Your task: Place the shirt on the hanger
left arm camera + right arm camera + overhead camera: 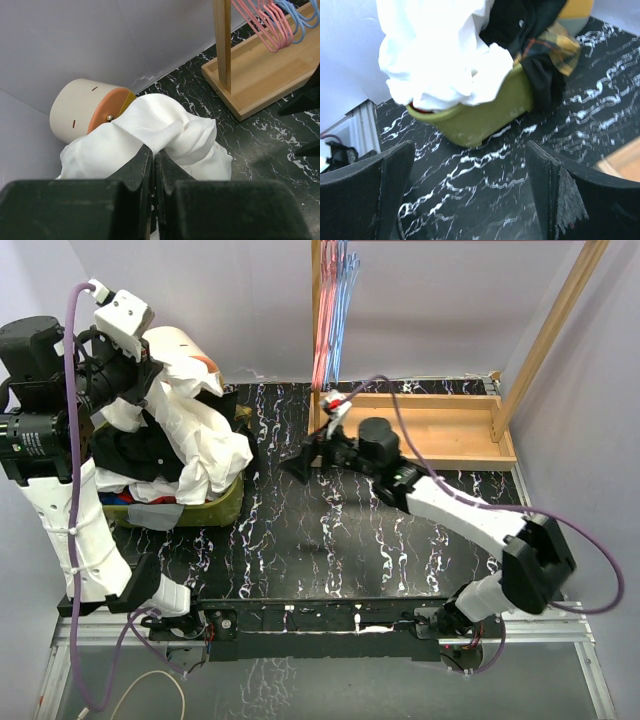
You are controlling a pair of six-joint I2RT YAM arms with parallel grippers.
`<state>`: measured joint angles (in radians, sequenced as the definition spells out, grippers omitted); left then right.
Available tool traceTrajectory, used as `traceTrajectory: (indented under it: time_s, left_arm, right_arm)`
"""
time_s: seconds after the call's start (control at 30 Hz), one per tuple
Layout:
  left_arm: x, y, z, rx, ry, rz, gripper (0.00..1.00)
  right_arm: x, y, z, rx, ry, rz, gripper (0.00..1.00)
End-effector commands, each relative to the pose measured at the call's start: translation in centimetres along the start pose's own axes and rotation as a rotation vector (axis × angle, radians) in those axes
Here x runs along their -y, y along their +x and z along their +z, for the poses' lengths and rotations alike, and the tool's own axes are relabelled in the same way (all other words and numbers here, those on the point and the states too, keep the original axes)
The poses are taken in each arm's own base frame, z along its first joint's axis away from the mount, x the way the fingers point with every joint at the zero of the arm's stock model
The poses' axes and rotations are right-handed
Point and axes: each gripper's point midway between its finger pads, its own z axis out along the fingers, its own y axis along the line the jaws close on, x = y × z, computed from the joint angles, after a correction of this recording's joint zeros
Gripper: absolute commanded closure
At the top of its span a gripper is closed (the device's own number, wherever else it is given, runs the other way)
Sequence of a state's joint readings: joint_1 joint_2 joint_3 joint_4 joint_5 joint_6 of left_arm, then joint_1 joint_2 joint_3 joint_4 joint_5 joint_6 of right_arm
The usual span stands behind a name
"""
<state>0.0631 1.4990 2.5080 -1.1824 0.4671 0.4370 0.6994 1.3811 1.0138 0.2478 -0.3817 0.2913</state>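
The left gripper [152, 154] is clamped tight on a fold of the large white thin-fabric shirt [167, 132], holding it raised at the far left. The rest of the shirt spills down into an olive-green plastic basket [480, 117] on the left of the black white-veined table [330, 530]. A black garment [535, 30] lies in the same basket. The right gripper [300, 466] hovers over the middle of the table with its jaws wide apart and nothing between them, facing the basket. The thin light-blue wire hanger [346, 300] hangs on the wooden rack [440, 425] at the far centre, just right of the pink wire hangers [322, 330].
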Motion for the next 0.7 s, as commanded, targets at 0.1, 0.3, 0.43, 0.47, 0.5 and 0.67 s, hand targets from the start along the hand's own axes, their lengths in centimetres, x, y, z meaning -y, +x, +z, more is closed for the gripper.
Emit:
traceTrajectory:
  time_s: [0.1, 0.3, 0.43, 0.47, 0.5, 0.67]
  left_arm:
    - [-0.4, -0.4, 1.2, 0.016, 0.009, -0.023, 1.0]
    - [-0.3, -0.5, 0.8, 0.021, -0.001, -0.022, 1.0]
    - [-0.2, -0.3, 0.7, 0.013, 0.003, -0.022, 1.0]
    - [-0.1, -0.2, 0.7, 0.01, 0.006, -0.023, 1.0]
    - [-0.1, -0.2, 0.7, 0.008, 0.007, -0.024, 1.0]
    - [-1.0, -0.7, 0.5, 0.018, -0.041, -0.024, 1.0]
  right_arm:
    - [-4.9, -3.0, 9.1, 0.089, -0.062, -0.23, 0.02]
    - [-3.4, -0.9, 13.4, 0.071, -0.03, -0.213, 0.01]
    - [-3.2, -0.3, 14.9, 0.072, -0.048, -0.206, 0.07]
    - [-3.4, -0.4, 15.1, 0.073, -0.06, -0.202, 0.13]
    - [-3.6, -0.5, 15.3, 0.072, -0.07, -0.2, 0.22]
    - [-6.7, -6.6, 12.9, 0.193, -0.129, -0.189, 0.86]
